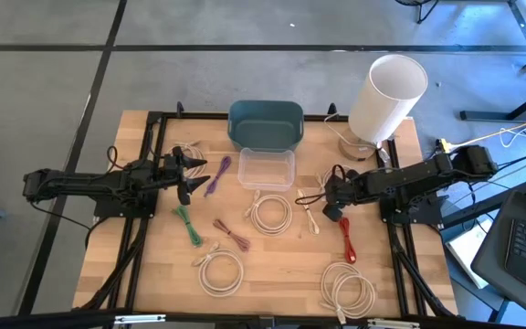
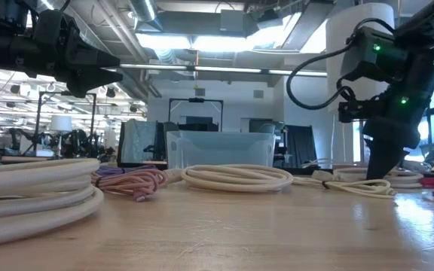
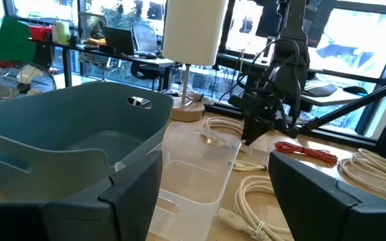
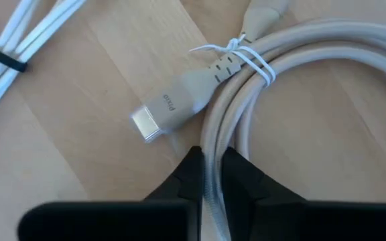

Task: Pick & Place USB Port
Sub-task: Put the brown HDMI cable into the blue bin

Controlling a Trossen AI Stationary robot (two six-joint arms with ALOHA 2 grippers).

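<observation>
Right wrist view shows you the right gripper with its fingers pinched narrow around a strand of a coiled white cable; the cable's flat metal plug lies on the wood just beside them. From the high view, you can place that right gripper on the table's right half, low over the cable lying to the right of the clear tray, with a red cable just below it in the picture. Your left gripper hangs above the table's left side, near a purple cable, its fingers spread wide and holding nothing. A teal bin sits touching the tray's far edge.
</observation>
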